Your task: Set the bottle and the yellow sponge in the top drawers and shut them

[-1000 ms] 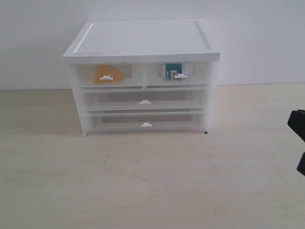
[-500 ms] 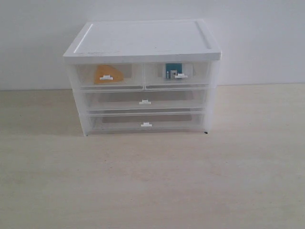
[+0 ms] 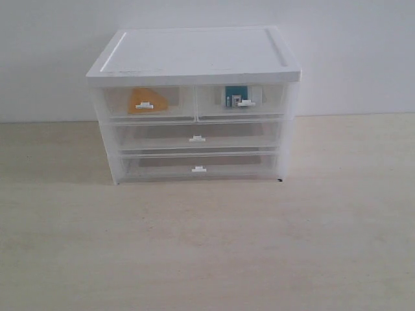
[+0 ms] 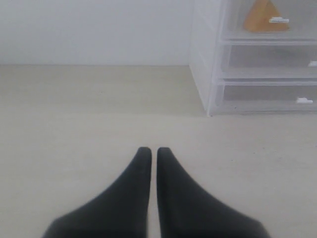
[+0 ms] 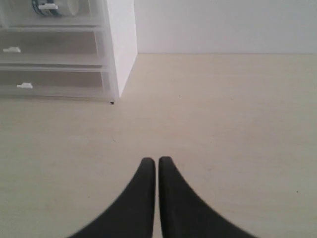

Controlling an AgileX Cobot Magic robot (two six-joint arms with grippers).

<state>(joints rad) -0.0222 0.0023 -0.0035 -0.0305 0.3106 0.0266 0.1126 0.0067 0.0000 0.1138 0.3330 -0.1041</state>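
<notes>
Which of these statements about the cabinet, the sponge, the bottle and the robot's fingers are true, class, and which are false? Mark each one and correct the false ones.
1. The yellow sponge lies inside the top left drawer, as the exterior view shows it. True.
2. The bottle lies inside the top right drawer. True.
3. Both top drawers stand pulled out. False: both are pushed in, level with the front of the cabinet.
4. The left fingers are shut and hold nothing. True.
5. The right fingers grip a drawer handle. False: they are shut on nothing, over the bare table, apart from the cabinet.
</notes>
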